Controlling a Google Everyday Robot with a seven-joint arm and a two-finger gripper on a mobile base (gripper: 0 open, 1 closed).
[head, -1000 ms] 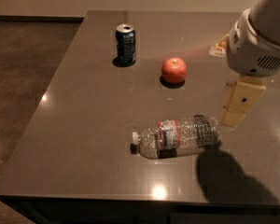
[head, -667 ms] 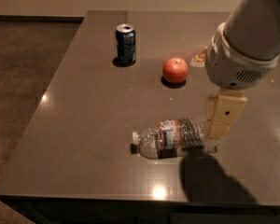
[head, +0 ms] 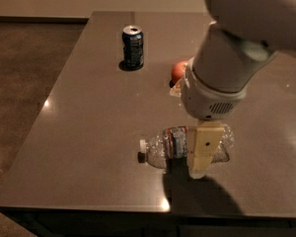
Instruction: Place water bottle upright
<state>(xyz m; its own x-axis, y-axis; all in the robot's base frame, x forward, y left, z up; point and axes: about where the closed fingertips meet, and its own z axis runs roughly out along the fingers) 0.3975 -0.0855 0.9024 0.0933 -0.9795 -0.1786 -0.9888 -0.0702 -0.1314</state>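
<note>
The water bottle [head: 166, 144] lies on its side on the dark table [head: 89, 132], near the front edge. Its white cap [head: 144, 144] points left, and its blue-white label with a red band is in the middle. My gripper [head: 201, 157] hangs from the large white arm and is down over the bottle's right half. It covers part of the bottle's body. The bottle's base end shows just right of the gripper.
A dark blue soda can [head: 132, 47] stands upright at the back left. A red apple [head: 179, 72] sits behind the arm, partly hidden by it. The table's front edge [head: 138, 207] is close below the bottle. The floor drops away on the left.
The arm has moved left and down toward the bottle. The gripper was beside the bottle's right end and now overlaps its body. The bottle has not moved.
</note>
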